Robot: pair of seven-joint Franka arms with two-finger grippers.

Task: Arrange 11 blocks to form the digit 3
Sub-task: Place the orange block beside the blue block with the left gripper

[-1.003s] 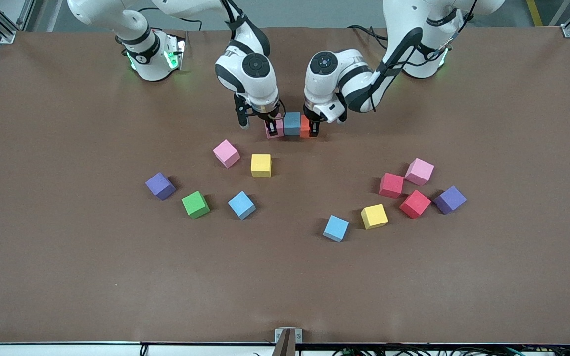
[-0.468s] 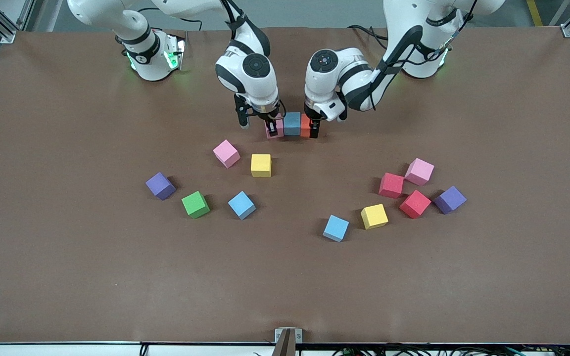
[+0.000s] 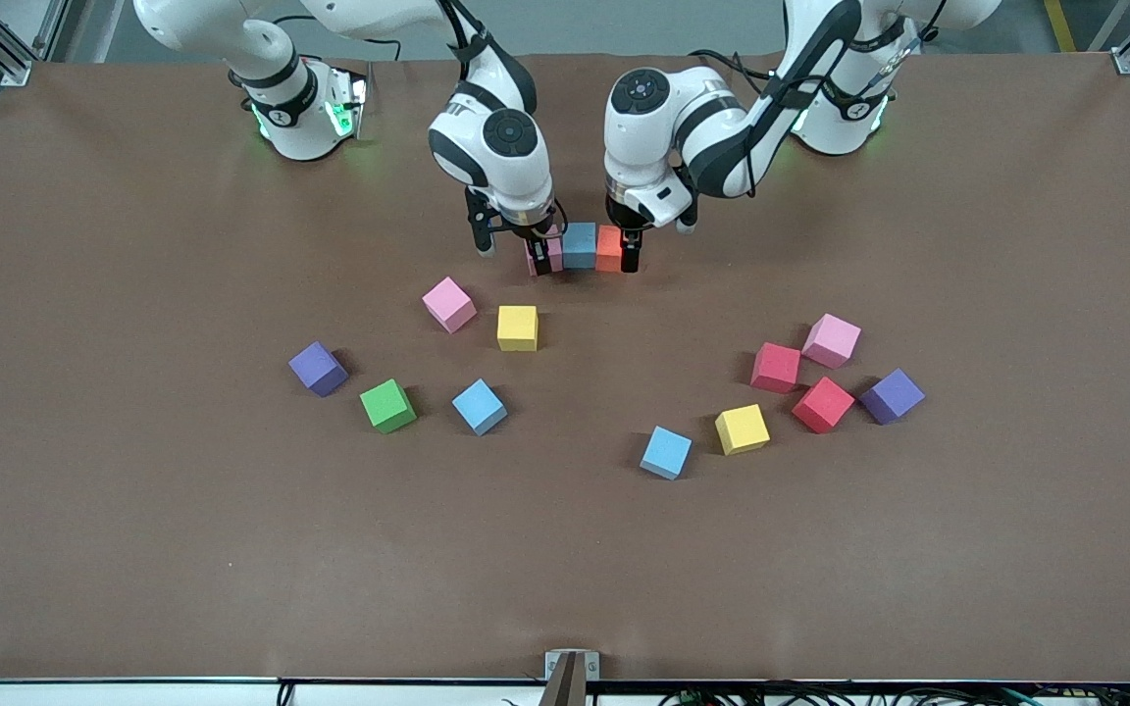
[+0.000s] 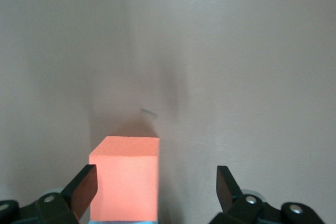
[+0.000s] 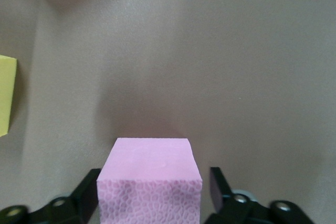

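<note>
the right gripper (image 3: 538, 253) covers most of the pink cube (image 3: 553, 251) up front, and both wrist views crop their cubes at the edge

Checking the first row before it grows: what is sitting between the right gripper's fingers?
A pink block sits on the table between the open fingers of the right gripper, ending the row beside the blue block. Its underside and the face toward the blue block are hidden.

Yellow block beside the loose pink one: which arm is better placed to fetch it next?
Probably the right. Its open right gripper is near the yellow block, toward its end; the left gripper, also open, is over the orange block.
</note>
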